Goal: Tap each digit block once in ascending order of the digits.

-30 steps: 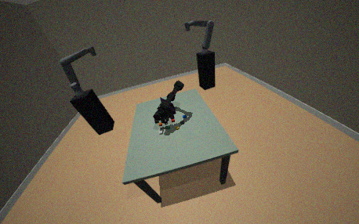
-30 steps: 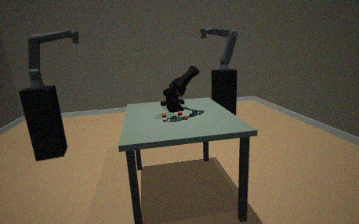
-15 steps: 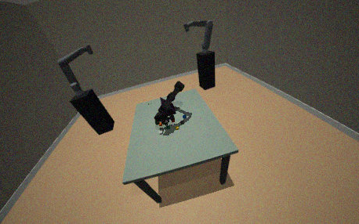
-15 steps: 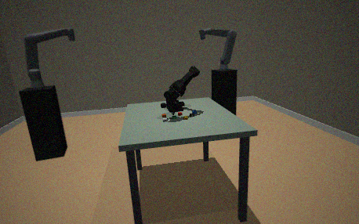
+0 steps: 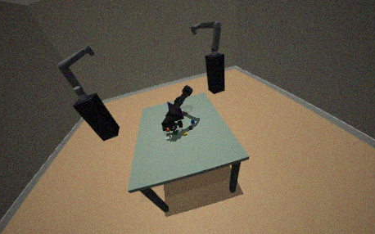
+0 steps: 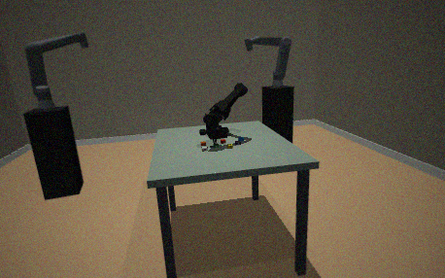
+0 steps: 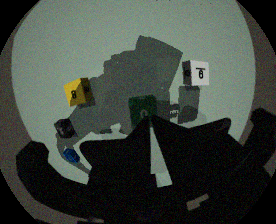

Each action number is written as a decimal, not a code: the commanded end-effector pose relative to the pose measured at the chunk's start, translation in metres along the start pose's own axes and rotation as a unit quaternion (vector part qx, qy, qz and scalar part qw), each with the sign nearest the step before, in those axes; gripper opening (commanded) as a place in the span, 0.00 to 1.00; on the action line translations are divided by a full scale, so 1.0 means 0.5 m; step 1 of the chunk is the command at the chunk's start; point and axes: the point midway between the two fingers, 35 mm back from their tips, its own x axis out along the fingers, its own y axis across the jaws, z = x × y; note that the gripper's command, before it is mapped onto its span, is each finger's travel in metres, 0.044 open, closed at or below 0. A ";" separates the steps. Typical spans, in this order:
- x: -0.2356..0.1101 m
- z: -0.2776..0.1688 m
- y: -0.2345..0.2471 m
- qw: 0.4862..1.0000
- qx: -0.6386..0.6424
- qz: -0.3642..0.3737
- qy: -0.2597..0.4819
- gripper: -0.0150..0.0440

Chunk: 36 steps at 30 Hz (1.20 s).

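1 green block (image 7: 143, 104) just beyond the closed end effector (image 7: 150, 123) tips.

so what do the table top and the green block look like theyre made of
Table top: a smooth, matte pale-green sheet, perhaps painted board or laminate; flat colour, no grain or glare, on dark legs. Green block: solid, opaque and matte, maybe painted wood or plastic; too blurred to settle.
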 end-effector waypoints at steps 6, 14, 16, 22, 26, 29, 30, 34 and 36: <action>-0.067 0.004 -0.002 1.000 -0.002 -0.002 -0.002 0.29; -0.209 0.001 -0.001 1.000 -0.002 -0.003 -0.002 0.29; -0.209 0.001 -0.001 1.000 -0.002 -0.003 -0.002 0.29; -0.220 -0.010 0.103 1.000 0.000 -0.006 -0.002 0.29; -0.222 -0.042 0.217 1.000 0.001 -0.008 -0.002 0.29; -0.220 -0.078 0.294 1.000 0.001 -0.006 -0.002 0.29; -0.218 -0.092 0.318 1.000 0.001 -0.005 -0.002 0.29; -0.209 -0.156 0.400 1.000 0.000 0.001 0.000 0.29; -0.207 -0.167 0.412 1.000 0.000 0.002 0.000 0.29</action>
